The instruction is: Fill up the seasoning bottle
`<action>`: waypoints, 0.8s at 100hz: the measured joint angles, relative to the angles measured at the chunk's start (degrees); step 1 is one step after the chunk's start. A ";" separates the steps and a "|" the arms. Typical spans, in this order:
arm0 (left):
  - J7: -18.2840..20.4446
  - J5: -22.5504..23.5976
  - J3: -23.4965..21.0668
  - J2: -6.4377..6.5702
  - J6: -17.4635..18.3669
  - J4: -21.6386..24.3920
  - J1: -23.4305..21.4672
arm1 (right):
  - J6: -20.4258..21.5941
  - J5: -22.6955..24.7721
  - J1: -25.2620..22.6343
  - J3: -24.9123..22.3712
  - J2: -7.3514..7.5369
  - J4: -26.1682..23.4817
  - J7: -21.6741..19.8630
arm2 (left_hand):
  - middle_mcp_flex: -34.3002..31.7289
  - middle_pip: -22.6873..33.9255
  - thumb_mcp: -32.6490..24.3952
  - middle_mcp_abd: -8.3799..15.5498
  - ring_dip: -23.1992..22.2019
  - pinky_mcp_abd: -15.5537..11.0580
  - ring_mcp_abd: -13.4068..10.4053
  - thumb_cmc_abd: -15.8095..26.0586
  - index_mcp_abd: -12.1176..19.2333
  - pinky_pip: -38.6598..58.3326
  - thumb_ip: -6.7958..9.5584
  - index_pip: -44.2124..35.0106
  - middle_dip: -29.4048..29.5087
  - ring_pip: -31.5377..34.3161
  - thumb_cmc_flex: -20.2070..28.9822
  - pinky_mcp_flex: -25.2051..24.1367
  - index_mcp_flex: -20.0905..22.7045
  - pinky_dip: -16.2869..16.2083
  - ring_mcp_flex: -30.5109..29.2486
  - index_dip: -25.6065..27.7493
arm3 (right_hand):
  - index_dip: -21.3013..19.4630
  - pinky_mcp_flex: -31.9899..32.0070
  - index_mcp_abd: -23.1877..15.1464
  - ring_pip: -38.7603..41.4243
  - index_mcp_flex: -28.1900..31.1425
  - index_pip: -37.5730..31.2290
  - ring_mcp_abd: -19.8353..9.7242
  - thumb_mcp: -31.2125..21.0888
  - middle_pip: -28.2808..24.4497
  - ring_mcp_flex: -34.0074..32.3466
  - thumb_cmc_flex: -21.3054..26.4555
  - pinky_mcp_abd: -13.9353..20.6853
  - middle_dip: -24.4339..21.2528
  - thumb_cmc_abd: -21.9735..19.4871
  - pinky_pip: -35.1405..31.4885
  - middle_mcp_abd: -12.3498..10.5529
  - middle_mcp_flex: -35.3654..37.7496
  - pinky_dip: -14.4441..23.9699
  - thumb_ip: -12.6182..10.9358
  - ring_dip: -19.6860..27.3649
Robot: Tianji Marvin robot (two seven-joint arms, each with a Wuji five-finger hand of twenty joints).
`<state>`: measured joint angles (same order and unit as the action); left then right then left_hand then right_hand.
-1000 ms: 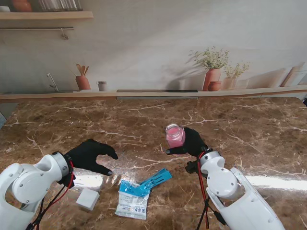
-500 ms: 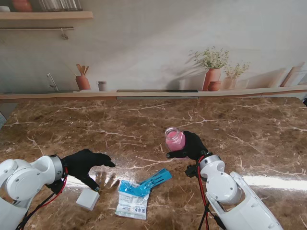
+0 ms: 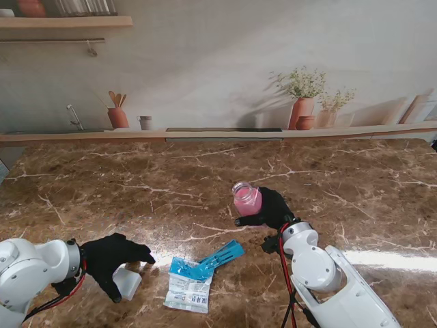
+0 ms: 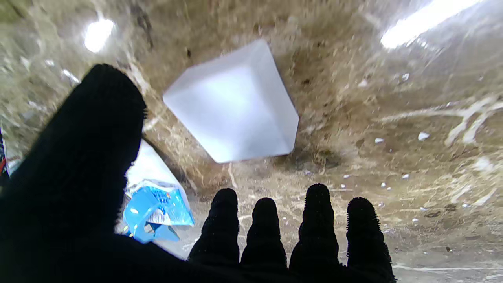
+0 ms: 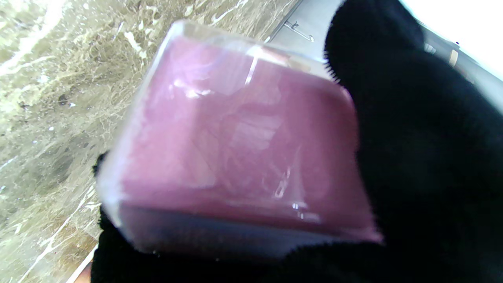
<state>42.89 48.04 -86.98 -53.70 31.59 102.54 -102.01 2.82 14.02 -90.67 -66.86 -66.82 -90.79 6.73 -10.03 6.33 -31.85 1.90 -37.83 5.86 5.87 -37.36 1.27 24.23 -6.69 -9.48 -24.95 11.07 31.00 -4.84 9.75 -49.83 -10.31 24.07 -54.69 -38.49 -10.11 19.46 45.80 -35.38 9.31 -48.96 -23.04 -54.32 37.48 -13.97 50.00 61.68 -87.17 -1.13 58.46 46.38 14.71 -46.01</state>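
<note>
Reaching with spread fingers (image 4: 316,220), left hand (image 3: 109,263) risks nudging white lid (image 3: 128,281) away, while right hand (image 3: 273,207), fingers clasping pink seasoning bottle (image 3: 246,199), holds it still, mouth up.

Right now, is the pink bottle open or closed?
Open: the seasoning bottle in the right robot hand has no lid; a white cap lies on the table.

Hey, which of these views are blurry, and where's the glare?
Right wrist view: the pink bottle fills the frame, smeared and out of focus. Left wrist view: the white cap is soft-edged, with glare streaks on the marble table. Stand view: sharp, with bright reflections.
</note>
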 measured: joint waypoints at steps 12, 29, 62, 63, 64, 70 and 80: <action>-1.70 2.98 -2.13 -0.02 3.58 0.82 -2.44 | -0.02 -0.20 -0.08 0.06 -0.05 -0.04 0.22 | 0.00 -0.02 -1.27 0.09 -0.01 -0.41 -0.19 -0.27 -1.29 -0.50 -0.09 1.68 -1.81 0.00 -2.52 -0.01 0.00 -1.14 0.82 4.68 | -0.02 0.00 0.10 0.23 0.02 0.00 -0.36 0.00 -0.12 -0.01 0.00 0.00 0.05 0.00 -0.01 0.02 0.02 0.02 0.00 -0.02; -6.92 9.44 -3.29 -0.26 5.37 1.23 -4.90 | -0.01 -0.56 -0.04 0.45 -0.07 -0.01 0.32 | 0.00 3.33 -1.22 0.10 -3.30 -1.05 -0.20 -0.59 -2.08 -0.70 -0.33 2.29 -7.99 0.88 -3.10 0.01 -1.27 -1.49 0.82 14.53 | -0.09 0.00 0.17 0.42 0.03 0.00 -1.30 -0.02 -0.21 -0.01 0.00 0.00 0.48 0.00 -0.11 0.02 0.03 0.68 0.00 -0.03; -19.76 16.44 -1.45 -1.24 8.65 -3.09 -4.43 | 0.20 -1.45 0.87 1.43 -0.35 0.56 0.36 | -2.88 18.86 -7.02 1.34 -15.88 -1.11 1.99 -0.73 1.48 13.60 -0.87 -21.20 -18.66 11.72 -3.24 1.47 -2.62 -1.29 -5.25 34.46 | -0.11 0.10 0.32 1.34 0.07 0.00 -3.73 -0.26 -0.28 -0.02 0.00 0.00 0.53 0.02 -0.44 0.04 0.20 0.76 0.00 -0.05; -19.94 16.61 -1.40 -1.26 8.72 -3.15 -4.35 | 0.20 -1.45 0.88 1.43 -0.36 0.57 0.37 | -2.91 19.30 -7.02 1.43 -15.99 -1.11 1.99 -0.75 1.57 14.31 -0.87 -22.37 -18.73 11.85 -3.24 1.68 -2.62 -0.94 -5.56 33.88 | -0.11 0.10 0.34 1.34 0.07 0.00 -3.83 -0.27 -0.28 -0.02 0.00 0.00 0.53 0.02 -0.44 0.04 0.21 0.77 0.00 -0.05; -20.13 16.83 -1.34 -1.28 8.79 -3.21 -4.27 | 0.21 -1.46 0.89 1.44 -0.37 0.57 0.38 | -3.35 19.32 -7.02 1.50 -16.02 -1.11 1.99 -0.84 1.70 15.03 -0.87 -23.57 -18.85 11.72 -3.24 1.85 -2.62 -0.75 -6.15 33.60 | -0.11 0.10 0.34 1.35 0.07 0.00 -3.94 -0.27 -0.28 -0.02 0.00 0.00 0.53 0.02 -0.45 0.04 0.22 0.81 0.00 -0.05; -22.07 18.35 -0.94 -1.39 9.27 -3.72 -3.78 | 0.22 -1.48 0.94 1.44 -0.41 0.59 0.47 | -6.17 20.01 -8.49 2.16 -15.96 -0.75 1.75 -1.52 2.54 18.49 -0.92 -30.08 -19.17 12.66 -3.17 3.24 -1.37 -0.63 -10.01 32.86 | -0.11 0.11 0.37 1.47 0.08 0.00 -4.19 -0.29 -0.28 -0.02 0.00 0.00 0.54 0.02 -0.46 0.05 0.25 1.32 0.00 -0.07; -27.46 20.34 0.20 -1.52 9.55 -5.64 -2.87 | 0.23 -1.51 0.98 1.43 -0.45 0.66 0.64 | -11.99 22.46 -10.48 2.91 -15.81 0.25 1.67 -2.49 3.42 23.72 -1.47 -36.42 -20.20 15.43 -3.07 5.78 4.41 -0.40 -16.42 30.59 | -0.12 0.12 0.58 2.16 0.11 0.00 -4.59 -0.37 -0.28 -0.03 0.00 0.00 0.59 0.04 -0.47 0.11 0.43 1.38 0.00 -0.10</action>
<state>15.43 68.38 -86.78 -55.21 41.14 96.89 -104.88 3.05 12.52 -89.69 -65.42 -67.27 -90.13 7.37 -22.03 28.79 -42.33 4.81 -53.64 6.11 7.54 -39.86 4.70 47.95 -8.16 -45.90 -45.15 26.50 27.94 0.94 14.16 -50.23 -26.73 54.66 -54.81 -38.37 -9.53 21.62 45.91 -35.38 4.72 -49.33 -23.32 -54.35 37.48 -13.97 50.59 61.72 -87.64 -1.02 58.88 47.77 14.71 -46.12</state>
